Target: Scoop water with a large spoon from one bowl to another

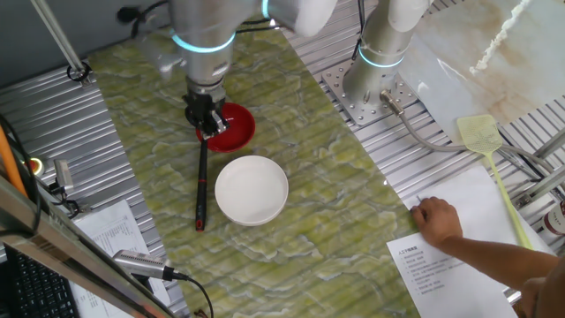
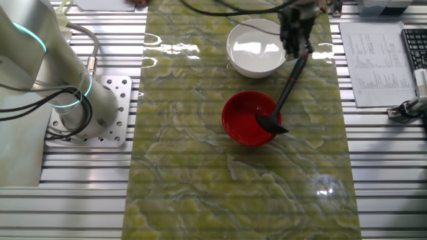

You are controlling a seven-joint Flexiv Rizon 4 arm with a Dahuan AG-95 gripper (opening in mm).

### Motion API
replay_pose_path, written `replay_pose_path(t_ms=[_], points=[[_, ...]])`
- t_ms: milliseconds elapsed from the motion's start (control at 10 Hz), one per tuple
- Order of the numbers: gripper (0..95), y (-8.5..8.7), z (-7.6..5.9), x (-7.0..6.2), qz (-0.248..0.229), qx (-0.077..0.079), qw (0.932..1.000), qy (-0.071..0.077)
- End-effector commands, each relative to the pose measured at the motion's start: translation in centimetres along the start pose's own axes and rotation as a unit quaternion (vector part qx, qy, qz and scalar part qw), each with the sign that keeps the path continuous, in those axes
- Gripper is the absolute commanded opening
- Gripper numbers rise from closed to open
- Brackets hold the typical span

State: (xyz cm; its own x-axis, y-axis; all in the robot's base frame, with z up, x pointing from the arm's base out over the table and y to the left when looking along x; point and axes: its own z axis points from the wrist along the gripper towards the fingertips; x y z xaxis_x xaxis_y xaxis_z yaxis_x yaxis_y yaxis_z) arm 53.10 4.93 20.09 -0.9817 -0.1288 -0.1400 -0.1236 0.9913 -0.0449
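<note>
Here the gripper (image 2: 295, 41) clamps the ladle (image 2: 288, 87), scoop in red bowl (image 2: 245, 115).

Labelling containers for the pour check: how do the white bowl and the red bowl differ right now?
The white bowl is wider and plain; the red bowl is smaller and glossy. The ladle has its scoop resting in the red bowl at its rim; nothing sits in the white bowl. Both are round, upright and side by side on the green mat.
</note>
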Motion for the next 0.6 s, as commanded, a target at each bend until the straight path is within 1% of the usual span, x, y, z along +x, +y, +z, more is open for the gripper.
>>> replay_pose_path(t_ms=[100,300,500,600], points=[[0.0,-0.21,-1.18,0.85,0.107,-0.014,0.9941,-0.010],[0.0,-0.16,-1.16,0.86,0.118,-0.018,0.9928,-0.012],[0.0,-0.14,-1.18,0.86,0.120,-0.019,0.9925,-0.015],[0.0,-0.11,-1.35,0.85,0.129,-0.019,0.9914,-0.016]])
